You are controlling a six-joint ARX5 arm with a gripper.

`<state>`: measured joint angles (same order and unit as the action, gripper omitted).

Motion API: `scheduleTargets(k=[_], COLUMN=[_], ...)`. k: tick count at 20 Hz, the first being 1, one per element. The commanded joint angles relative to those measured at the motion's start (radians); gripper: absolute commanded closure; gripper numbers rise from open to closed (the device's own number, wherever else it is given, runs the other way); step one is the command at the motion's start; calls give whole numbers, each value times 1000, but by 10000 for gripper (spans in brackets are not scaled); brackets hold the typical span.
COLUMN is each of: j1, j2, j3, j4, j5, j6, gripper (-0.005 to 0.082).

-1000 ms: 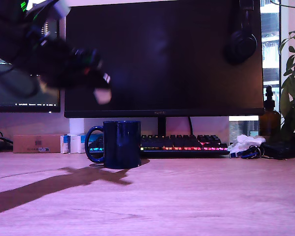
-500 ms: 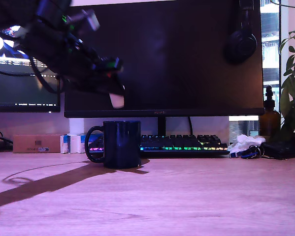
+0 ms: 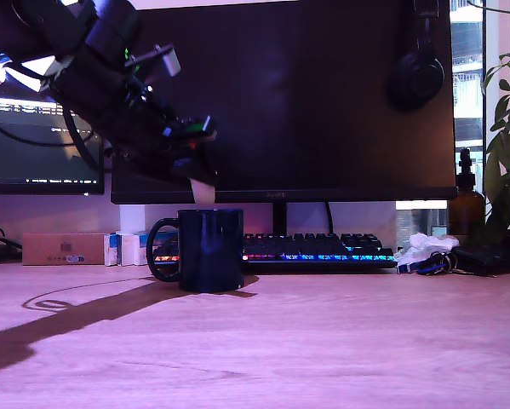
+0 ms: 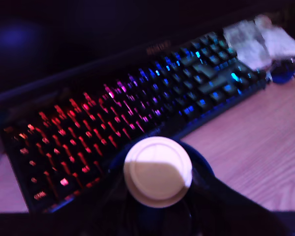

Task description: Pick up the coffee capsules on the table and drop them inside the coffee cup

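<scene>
Just above the navy mug (image 3: 210, 250) on the tabletop (image 3: 323, 341), the gripper (image 3: 200, 186) clamps a cream capsule (image 4: 158, 170); the monitor's (image 3: 323, 94) logo is too small to read.

Wooden table (image 3: 340, 341) bears mug (image 3: 210, 250), keyboard (image 3: 314, 250), perhaps tissue (image 3: 421, 248) (blurred).

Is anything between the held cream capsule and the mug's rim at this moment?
Nothing. In the exterior view the cream capsule, held in the end effector, hangs just above the coffee cup, with only dark monitor behind.
</scene>
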<state>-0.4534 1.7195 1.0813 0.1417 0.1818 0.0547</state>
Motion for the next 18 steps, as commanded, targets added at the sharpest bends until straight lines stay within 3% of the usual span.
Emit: scheduleTargets(k=[1,18], j1=[1,6], j2=[10,22], j3=[5,17], j4=[11,23], j5=[2,19], j6=[-7,-2], gripper=[451,451])
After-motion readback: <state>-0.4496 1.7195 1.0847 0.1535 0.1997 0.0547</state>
